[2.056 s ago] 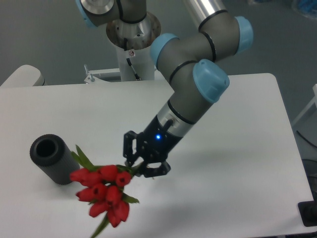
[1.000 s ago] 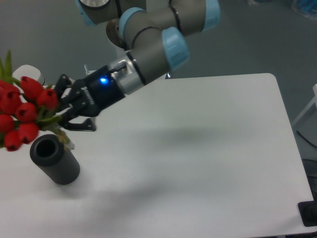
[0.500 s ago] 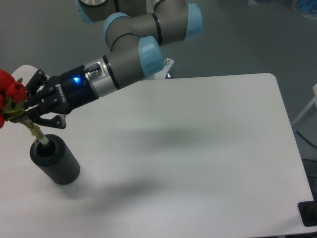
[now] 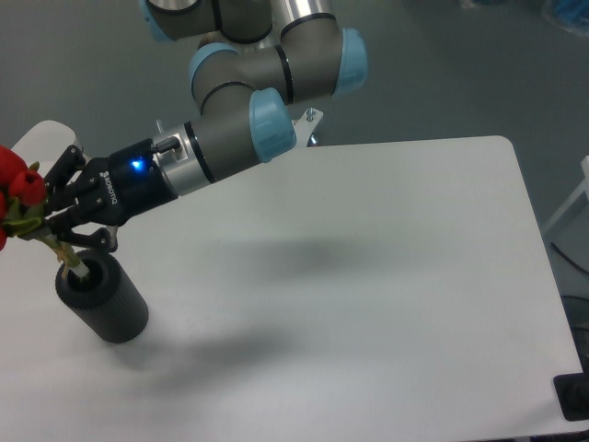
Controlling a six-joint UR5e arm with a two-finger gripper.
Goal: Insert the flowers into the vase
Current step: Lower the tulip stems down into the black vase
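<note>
- Flowers [image 4: 17, 198]: red buds with green leaves sit at the far left edge, partly cut off by the frame; the pale stems slant down and their lower ends enter the mouth of the vase [image 4: 101, 296].
- Vase: dark grey cylinder standing upright on the white desk [image 4: 368, 276], near its left side.
- Gripper [image 4: 51, 216]: black, with a blue light on its wrist, clamped on the stems just above the vase.
</note>
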